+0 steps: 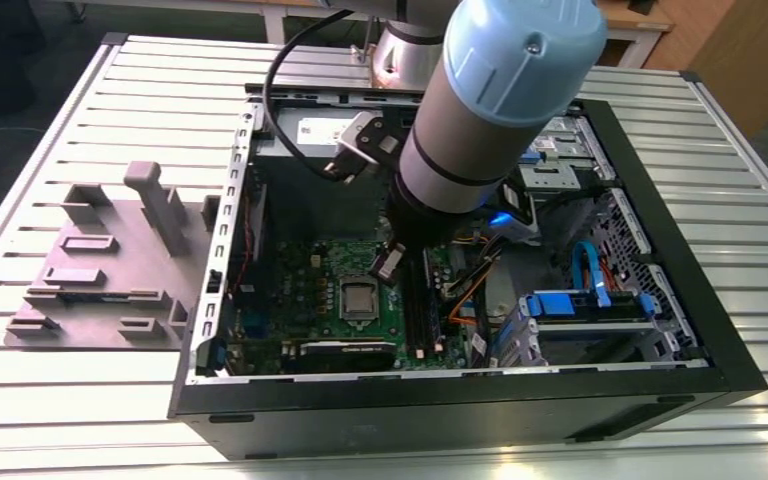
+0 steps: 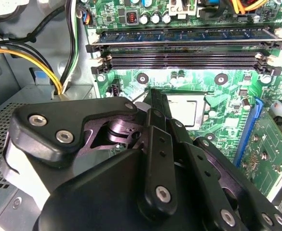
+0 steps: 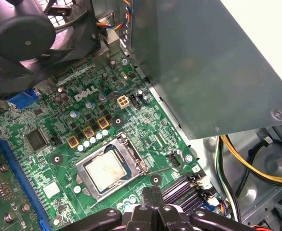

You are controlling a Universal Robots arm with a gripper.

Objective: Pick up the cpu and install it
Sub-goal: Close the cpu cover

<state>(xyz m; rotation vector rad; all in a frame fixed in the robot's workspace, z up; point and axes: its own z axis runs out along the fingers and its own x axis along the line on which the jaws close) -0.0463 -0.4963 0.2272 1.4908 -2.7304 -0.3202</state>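
The cpu [image 3: 107, 169] is a silvery square lying flat inside the metal-framed socket [image 3: 131, 150] on the green motherboard [image 3: 44, 159]. In the second wrist view the cpu [image 2: 188, 111] peeks out just beyond the fingertips. In the exterior view the socket [image 1: 360, 298] sits mid-board inside the open computer case. My gripper [image 1: 387, 266] hangs just above the board, beside the socket on the side of the memory slots. Its black fingers [image 3: 152, 196] are pressed together with nothing between them, and the gripper [image 2: 156, 98] is shut and apart from the cpu.
The big grey power supply box [image 3: 213, 62] and a black fan [image 3: 25, 38] stand close to the socket. Yellow and black cables [image 3: 247, 163] run beside the memory slots [image 2: 184, 53]. A grey fixture block [image 1: 104, 260] lies on the slatted table at the exterior view's left.
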